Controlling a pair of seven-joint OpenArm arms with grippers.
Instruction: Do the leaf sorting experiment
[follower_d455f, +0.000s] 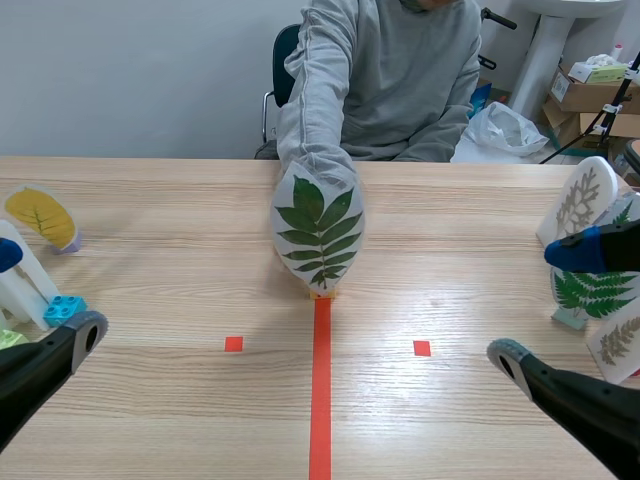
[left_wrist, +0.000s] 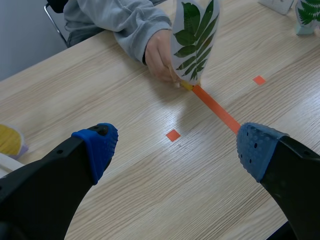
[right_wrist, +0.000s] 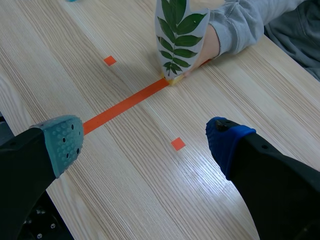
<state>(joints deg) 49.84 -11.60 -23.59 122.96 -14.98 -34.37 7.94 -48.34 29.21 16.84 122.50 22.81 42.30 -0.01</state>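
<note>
A person across the table holds a laminated card with a green compound leaf (follower_d455f: 318, 232) upright on a small yellow base, partway along the red tape line. The person's hand (left_wrist: 159, 55) is behind the card (left_wrist: 195, 37). My left gripper (follower_d455f: 45, 295) sits low at the near left, open and empty, well short of the card. My right gripper (follower_d455f: 543, 302) is at the near right, also open and empty. In the right wrist view the card (right_wrist: 178, 37) stands ahead of the gripper (right_wrist: 145, 137), on the tape line.
A yellow leaf card (follower_d455f: 42, 217) stands at the far left, with a white stand and a light blue brick (follower_d455f: 63, 308) nearer me. At the right edge stand a pale branching leaf card (follower_d455f: 583, 200), a green fern card (follower_d455f: 595, 290) and a brownish one (follower_d455f: 618, 340).
</note>
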